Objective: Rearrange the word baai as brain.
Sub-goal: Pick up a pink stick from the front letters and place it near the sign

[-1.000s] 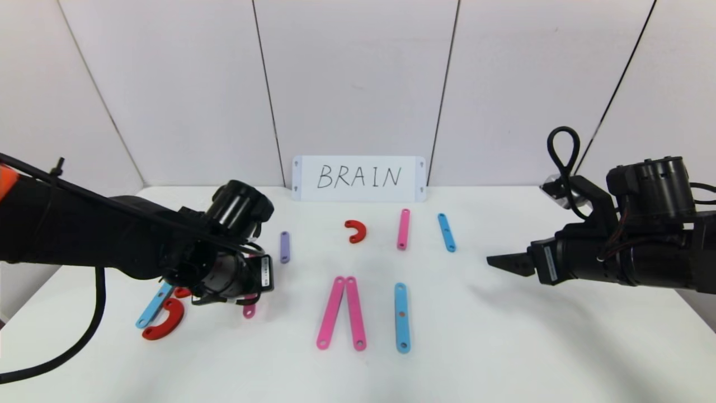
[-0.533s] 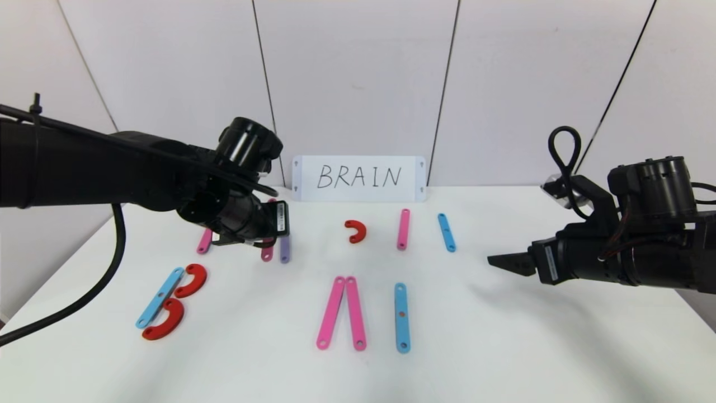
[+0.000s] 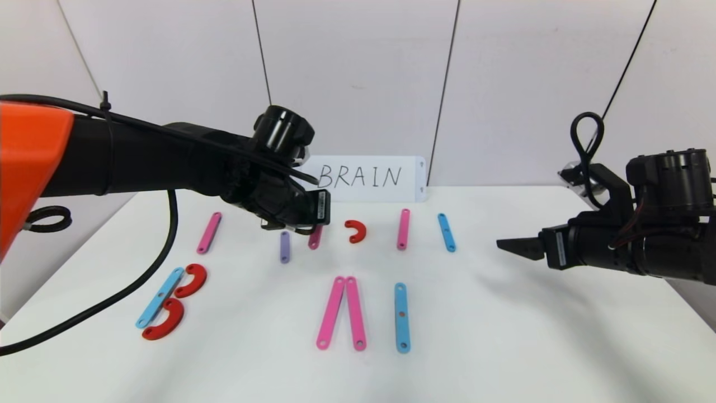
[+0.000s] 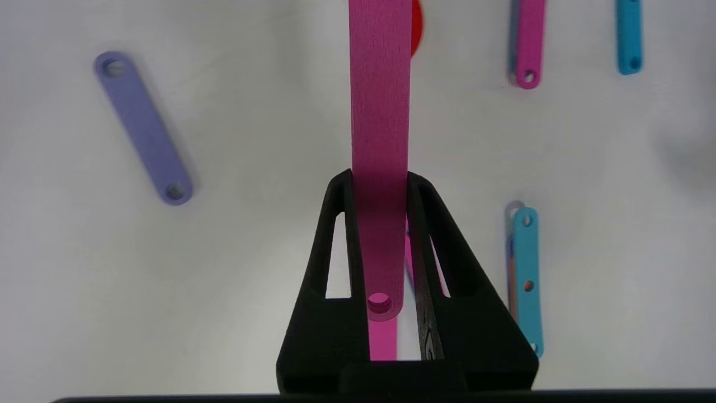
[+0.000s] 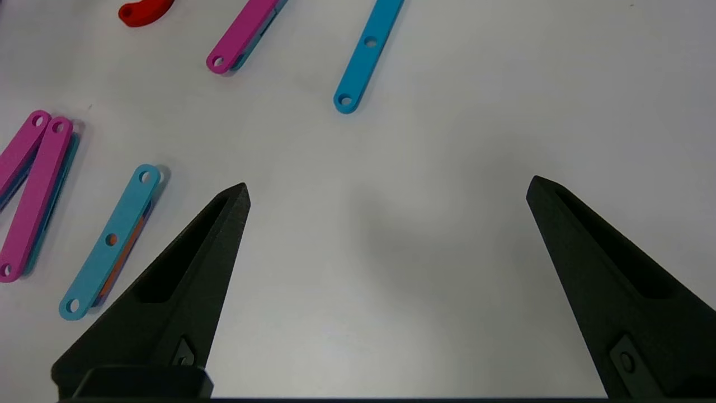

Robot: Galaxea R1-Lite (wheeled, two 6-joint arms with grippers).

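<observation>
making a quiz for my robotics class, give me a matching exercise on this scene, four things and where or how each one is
Things:
1. purple strip
2. pink strip in the left gripper
3. right gripper
4. white BRAIN card

States:
A. open, above bare table, holding nothing
B. standing against the back wall
C. clamped between two black fingers
D. lying flat on the table, not held

Pairs: 1-D, 2-C, 3-A, 4-B
</observation>
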